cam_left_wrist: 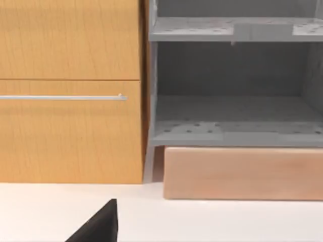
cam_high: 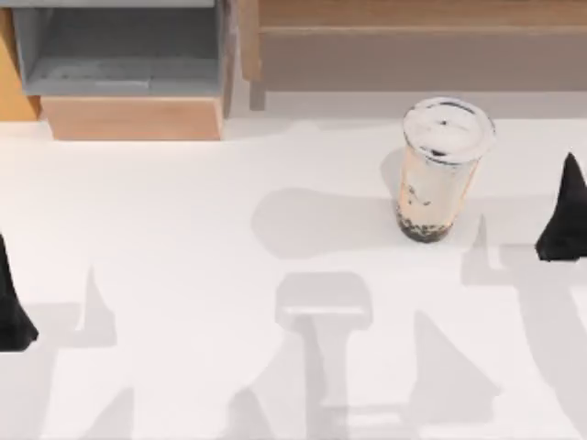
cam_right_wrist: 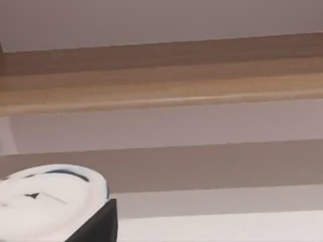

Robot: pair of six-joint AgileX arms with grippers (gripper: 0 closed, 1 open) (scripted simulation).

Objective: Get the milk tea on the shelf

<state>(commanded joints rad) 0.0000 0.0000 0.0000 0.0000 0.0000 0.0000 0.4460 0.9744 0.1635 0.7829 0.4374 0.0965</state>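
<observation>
While the milk tea [cam_high: 438, 174] stands upright on the worktop [cam_high: 183, 275] before the shelf [cam_high: 413, 37], the right end effector [cam_high: 561, 220], finger spread unclear, should approach level, gripping mid-cup.

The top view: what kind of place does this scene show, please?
Probably a simulated shop or café counter, rendered rather than real. A cup of milk tea stands upright on a plain white table, before a long wooden shelf; a grey open box and an orange-wood cabinet stand at the back.

Overhead camera above the table [cam_high: 183, 275]; wrist cameras low, facing back.
</observation>
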